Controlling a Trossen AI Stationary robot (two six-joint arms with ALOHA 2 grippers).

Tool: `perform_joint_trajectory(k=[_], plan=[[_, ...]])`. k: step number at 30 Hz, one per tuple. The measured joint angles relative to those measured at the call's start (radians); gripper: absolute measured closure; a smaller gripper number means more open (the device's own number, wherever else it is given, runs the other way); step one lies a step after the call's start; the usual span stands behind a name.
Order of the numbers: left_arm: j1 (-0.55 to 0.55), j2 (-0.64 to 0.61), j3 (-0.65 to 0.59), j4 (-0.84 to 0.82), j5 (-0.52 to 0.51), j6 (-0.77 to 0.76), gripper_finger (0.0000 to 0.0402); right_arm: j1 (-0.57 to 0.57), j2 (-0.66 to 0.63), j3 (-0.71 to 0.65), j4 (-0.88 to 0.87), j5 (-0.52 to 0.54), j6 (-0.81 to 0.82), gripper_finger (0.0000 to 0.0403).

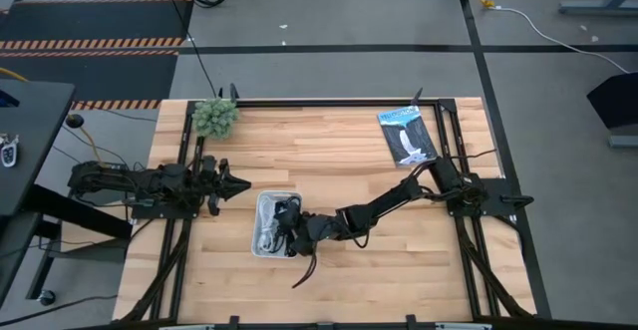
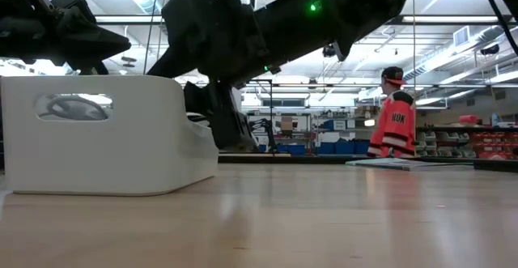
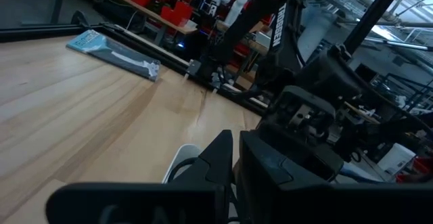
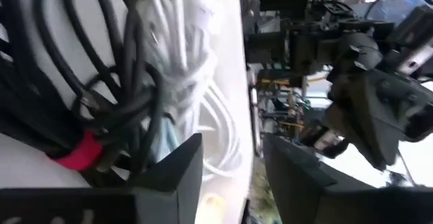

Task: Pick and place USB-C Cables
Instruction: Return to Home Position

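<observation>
The likeliest trouble, as I judged it, was a snag on the way out. The right gripper point(image 1: 290, 226) hung low inside the white bin point(image 2: 105, 151) with its fingers point(image 4: 177, 166) right among the USB-C Cables point(image 4: 145, 75). A careless lift could hook a loop of the black strands point(image 4: 61, 68) or the white coil point(image 4: 186, 61) on a fingertip and drag it over the bin's wall, or tip the bin itself if the wrist caught the rim. A dark lead hung just beside the bin, from the right arm's wrist. The right gripper stood moderately open, with a clear gap between its fingers and nothing pinched in it. One finger lay close against the tangle near a red band point(image 4: 78, 155), though actual contact could not be made out. All the cables that plainly showed lay inside the bin, heaped against one wall. The left gripper point(image 1: 237, 183) waited near the bin on the left arm's side, apart from it, its fingers drawn together to a sliver and holding nothing.
</observation>
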Motion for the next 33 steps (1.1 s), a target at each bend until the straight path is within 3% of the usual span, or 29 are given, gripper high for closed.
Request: perform_joint_trajectory(k=[12,17,21,33], plan=[[0.0,0.0,0.0,0.001,0.0,0.0,0.0365,0.012,-0.084,0.0,-0.007,0.123,-0.038,0.0227],[0.0,0.0,0.0,0.001,0.0,0.0,0.0365,0.037,-0.141,-0.001,-0.143,0.17,0.024,0.0227],[0.0,0.0,0.0,0.001,0.0,0.0,0.0365,0.051,-0.202,-0.001,-0.348,0.204,0.169,0.0228],[0.0,0.0,0.0,0.001,0.0,0.0,0.0365,0.073,-0.458,-0.014,-1.004,0.206,0.819,0.0243]])
